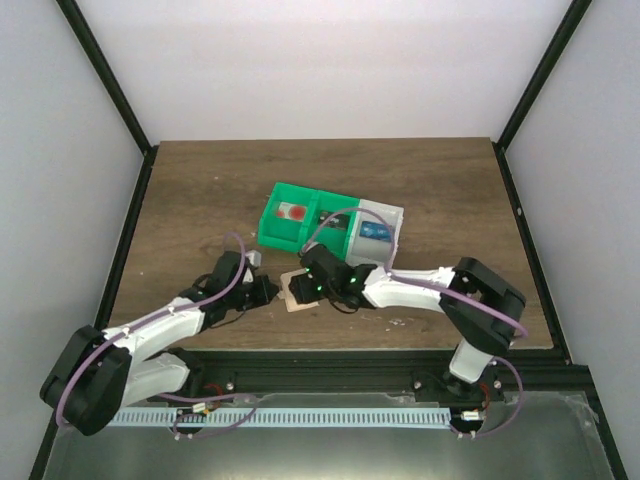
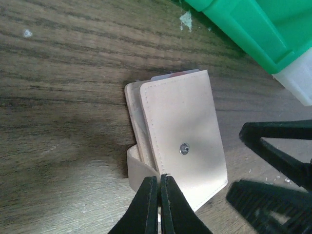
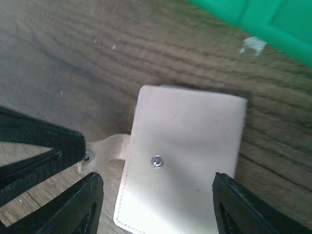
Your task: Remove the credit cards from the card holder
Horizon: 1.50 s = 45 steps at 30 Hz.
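- From above, the card holder [image 1: 296, 291] lies closed on the wooden table [image 1: 200, 190], near its front edge, just in front of the green bins [image 1: 290, 215] and the white bin [image 1: 385, 215].
- Both arms reach in towards it: the left gripper [image 1: 270, 291] sits at its left side and the right gripper [image 1: 308, 285] is over its right side. From up here I cannot tell how either pair of fingers stands.
- In the left wrist view, the card holder [image 2: 180, 126] lies flat with its tan-pink outside up and a metal snap stud [image 2: 184, 148] in the middle of the flap.
- A thin sliver of cards [image 2: 168, 76] peeps out at its far edge.
- The left gripper [image 2: 159, 190] has its fingers pressed together at the holder's near edge, where the loose strap [image 2: 132, 170] curls round.
- The right gripper's black fingers [image 2: 273, 146] show at the right, spread apart, beside the holder.
- A green bin [image 2: 253, 29] and the white bin [image 2: 297, 83] stand behind.
- In the right wrist view, the right gripper [image 3: 156, 183] stands open, one finger on each side of the card holder [image 3: 190, 126], not gripping it.
- The strap [image 3: 109, 148] sticks out to the left, unfastened, and the left gripper [image 3: 73, 146] is nipped shut on its end.
- A green bin [image 3: 263, 19] fills the upper right corner.
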Each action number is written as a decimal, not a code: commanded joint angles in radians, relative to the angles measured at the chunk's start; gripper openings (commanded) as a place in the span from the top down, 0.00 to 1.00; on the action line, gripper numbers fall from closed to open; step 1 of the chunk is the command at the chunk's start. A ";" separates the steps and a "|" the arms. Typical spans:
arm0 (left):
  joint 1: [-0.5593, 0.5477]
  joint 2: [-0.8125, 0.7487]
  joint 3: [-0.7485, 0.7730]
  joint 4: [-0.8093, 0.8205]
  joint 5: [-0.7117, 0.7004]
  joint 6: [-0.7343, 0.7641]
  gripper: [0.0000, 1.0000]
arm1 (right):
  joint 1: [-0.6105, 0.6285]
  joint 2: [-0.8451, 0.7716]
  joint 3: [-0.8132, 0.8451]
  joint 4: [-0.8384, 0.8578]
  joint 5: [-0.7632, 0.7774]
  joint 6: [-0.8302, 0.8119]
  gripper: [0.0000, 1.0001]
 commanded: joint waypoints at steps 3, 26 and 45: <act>0.013 -0.015 -0.039 0.027 0.018 -0.009 1.00 | 0.068 0.062 0.077 -0.099 0.123 -0.007 0.14; 0.021 -0.013 -0.060 0.014 0.011 0.002 1.00 | 0.120 0.207 0.189 -0.190 0.239 -0.018 0.01; 0.021 0.000 -0.065 0.013 0.014 0.022 1.00 | 0.136 0.179 0.207 -0.248 0.350 -0.029 0.06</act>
